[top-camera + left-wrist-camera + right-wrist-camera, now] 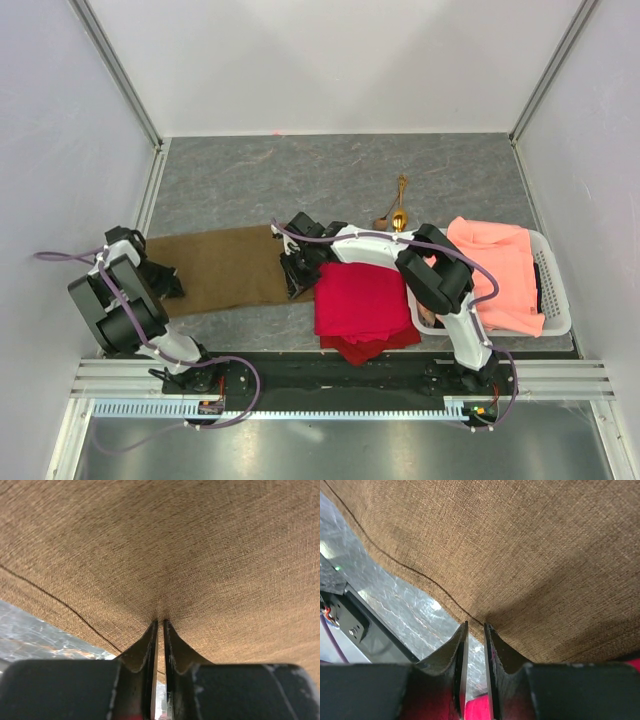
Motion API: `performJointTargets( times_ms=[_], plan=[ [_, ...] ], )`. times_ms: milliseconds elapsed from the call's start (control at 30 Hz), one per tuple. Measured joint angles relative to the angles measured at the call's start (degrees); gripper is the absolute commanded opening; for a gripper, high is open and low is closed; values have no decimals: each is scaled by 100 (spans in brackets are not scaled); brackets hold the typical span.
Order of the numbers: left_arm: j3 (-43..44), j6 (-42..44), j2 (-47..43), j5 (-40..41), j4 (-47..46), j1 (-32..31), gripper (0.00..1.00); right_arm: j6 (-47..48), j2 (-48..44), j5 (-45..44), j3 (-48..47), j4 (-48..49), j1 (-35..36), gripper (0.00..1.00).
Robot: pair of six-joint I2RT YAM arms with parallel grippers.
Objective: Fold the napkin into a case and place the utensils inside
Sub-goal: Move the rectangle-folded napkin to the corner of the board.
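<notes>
The olive-brown napkin (225, 268) lies flat as a wide strip on the grey table, not folded into a case. My left gripper (165, 280) is at its left end. In the left wrist view the napkin (175, 545) puckers at the left gripper (160, 621), whose jaws are shut on the fabric. My right gripper (297, 270) is at the napkin's right end. In the right wrist view the right gripper (475, 625) pinches the hem of the napkin (520, 555), with only a narrow slit between the jaws. The two gold utensils (398, 208) lie farther back on the table, touched by neither gripper.
A bright red cloth (360, 305) lies folded right of the napkin, under the right arm, and the same red cloth (480, 707) shows below the right jaws. A salmon-orange cloth (495, 270) drapes over a white basket (558, 290) at the right. White walls enclose the table.
</notes>
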State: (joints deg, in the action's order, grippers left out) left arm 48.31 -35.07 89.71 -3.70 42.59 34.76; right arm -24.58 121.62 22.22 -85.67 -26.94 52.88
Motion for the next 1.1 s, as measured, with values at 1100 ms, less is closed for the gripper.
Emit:
performJointTargets(
  times_ms=[1100],
  plan=[
    [2109, -645, 2011, -1233, 201, -2413, 18, 433, 1261, -702, -2133, -98, -2406, 27]
  ],
)
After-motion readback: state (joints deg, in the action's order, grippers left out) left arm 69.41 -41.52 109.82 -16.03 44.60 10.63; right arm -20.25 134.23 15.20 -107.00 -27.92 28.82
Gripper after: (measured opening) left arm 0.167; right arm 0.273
